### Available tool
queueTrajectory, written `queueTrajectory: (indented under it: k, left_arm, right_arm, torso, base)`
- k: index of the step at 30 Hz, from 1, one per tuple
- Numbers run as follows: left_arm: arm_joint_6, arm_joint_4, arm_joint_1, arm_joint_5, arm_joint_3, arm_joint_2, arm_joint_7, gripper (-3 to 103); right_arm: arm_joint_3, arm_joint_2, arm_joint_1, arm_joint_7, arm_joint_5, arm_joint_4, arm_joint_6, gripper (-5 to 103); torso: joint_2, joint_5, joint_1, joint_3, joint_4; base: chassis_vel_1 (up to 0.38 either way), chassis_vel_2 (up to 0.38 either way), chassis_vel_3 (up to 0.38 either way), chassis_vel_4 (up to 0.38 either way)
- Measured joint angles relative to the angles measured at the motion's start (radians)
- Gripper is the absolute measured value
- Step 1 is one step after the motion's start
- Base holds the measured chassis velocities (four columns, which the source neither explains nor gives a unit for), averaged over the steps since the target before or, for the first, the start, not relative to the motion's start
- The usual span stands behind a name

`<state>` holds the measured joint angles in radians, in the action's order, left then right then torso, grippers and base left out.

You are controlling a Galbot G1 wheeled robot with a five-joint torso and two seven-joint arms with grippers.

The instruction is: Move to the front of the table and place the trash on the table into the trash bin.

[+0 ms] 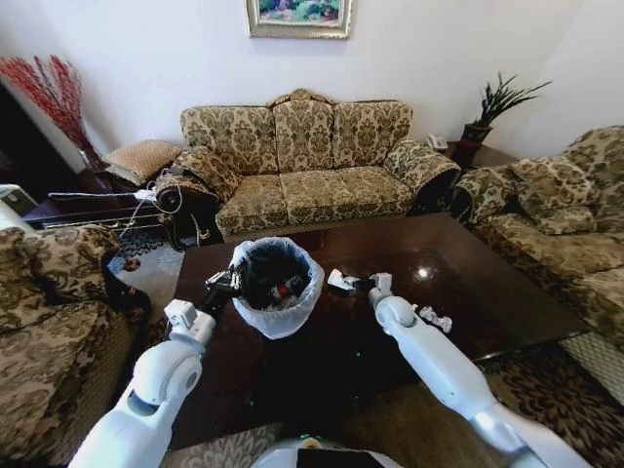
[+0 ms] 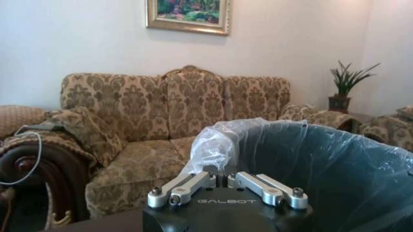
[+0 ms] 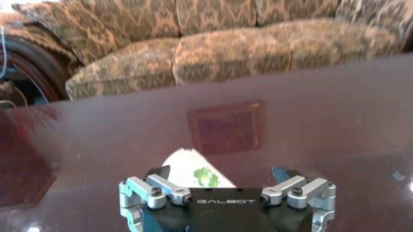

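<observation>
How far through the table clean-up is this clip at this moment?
Partway. Done: the trash bin is at the table and already holds litter, including something red. In hand: the left gripper grips the bin's bag-lined rim, while the right gripper, jaws open, is at a white wrapper on the tabletop. Left: that wrapper and a crumpled white piece beside the right arm.
</observation>
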<state>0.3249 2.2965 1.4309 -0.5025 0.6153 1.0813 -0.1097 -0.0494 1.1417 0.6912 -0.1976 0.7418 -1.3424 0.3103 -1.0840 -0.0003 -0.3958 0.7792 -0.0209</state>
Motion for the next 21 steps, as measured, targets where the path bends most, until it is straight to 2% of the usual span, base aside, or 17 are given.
queueTrajectory:
  k: [12,20,21]
  left_arm:
    - [0.021,0.001,-0.002,-0.016,-0.006,-0.007,-0.005,3]
    - [0.025,0.005,0.004,-0.018,-0.005,-0.01,-0.008,3]
    - [0.026,0.007,0.006,-0.018,-0.006,-0.007,-0.008,3]
  right_arm:
    - [-0.002,0.082,-0.05,0.108,-0.021,0.164,-0.047,100]
    - [0.013,0.103,-0.058,0.13,-0.03,0.224,-0.06,102]
    - [0.015,0.104,-0.057,0.131,-0.027,0.225,-0.06,99]
  torso:
    - [0.0,0.0001,0.0,0.0,0.0002]
    - [0.0,0.0003,0.0,0.0,0.0004]
    - [0.0,0.0002,0.0,0.0,0.0004]
  base:
    - [0.0,0.0,0.0,0.0]
    - [0.0,0.0,0.0,0.0]
    - [0.0,0.0,0.0,0.0]
